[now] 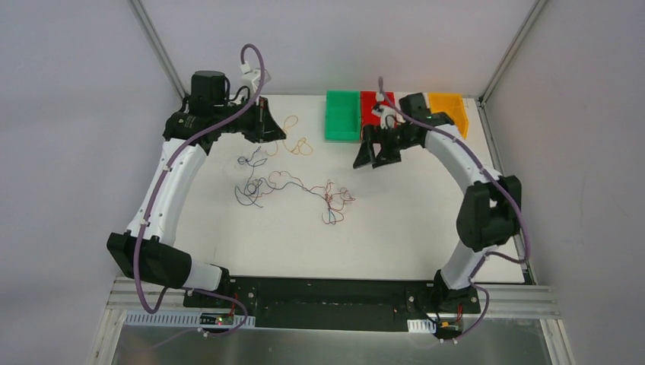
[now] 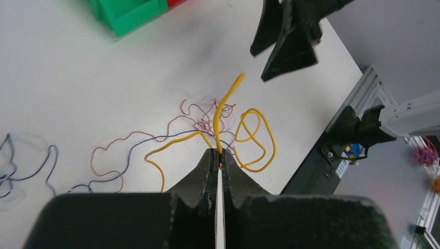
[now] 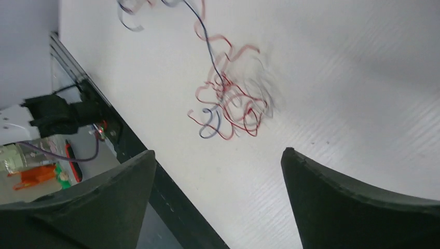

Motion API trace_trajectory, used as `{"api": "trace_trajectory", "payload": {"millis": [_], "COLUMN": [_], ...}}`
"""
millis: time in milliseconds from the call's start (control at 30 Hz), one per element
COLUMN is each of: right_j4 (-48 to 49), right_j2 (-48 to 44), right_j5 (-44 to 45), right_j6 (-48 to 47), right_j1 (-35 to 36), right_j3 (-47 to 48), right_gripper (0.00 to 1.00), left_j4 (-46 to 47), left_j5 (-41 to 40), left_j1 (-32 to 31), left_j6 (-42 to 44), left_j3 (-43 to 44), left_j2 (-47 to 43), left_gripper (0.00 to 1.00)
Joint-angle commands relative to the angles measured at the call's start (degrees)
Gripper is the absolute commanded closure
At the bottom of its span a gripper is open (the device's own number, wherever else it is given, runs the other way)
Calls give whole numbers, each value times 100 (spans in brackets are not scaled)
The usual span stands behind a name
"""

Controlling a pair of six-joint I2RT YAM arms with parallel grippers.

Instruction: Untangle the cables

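Left jaws closed on the yellow wire [image 2: 231, 89] near the tabletop's [image 1: 426, 228] far edge, left side. Right jaws wide open, holding nothing, above the tabletop. Red and blue wires [image 1: 335, 199] lie tangled mid-tabletop.

The white table [image 1: 426, 228] bore tangled red and blue cables [image 1: 328, 199], a yellow cable [image 1: 303, 147], and coloured bins [image 1: 342, 115] at its far edge.
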Motion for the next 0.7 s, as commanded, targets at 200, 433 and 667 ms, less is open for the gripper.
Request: {"api": "trace_trajectory", "payload": {"millis": [200,433,667], "right_j4": [702,1103,1282], "right_j2": [-1358,-1517,-1576], "right_j5": [-1353,-1797,-1972], "right_j6": [1218,1984,2152], "right_j1": [-41,313,498], "right_j3": [1356,1039,838], "right_gripper": [1,12,37], "left_j4": [-170,-170,-139], "left_j5": [1124,1322,1241], "left_j1": [-1366,-1812,-1903], "left_j6": [893,966,939], "left_j3": [285,575,703], "left_j2": [515,768,859], "left_gripper": [100,100,100]}}
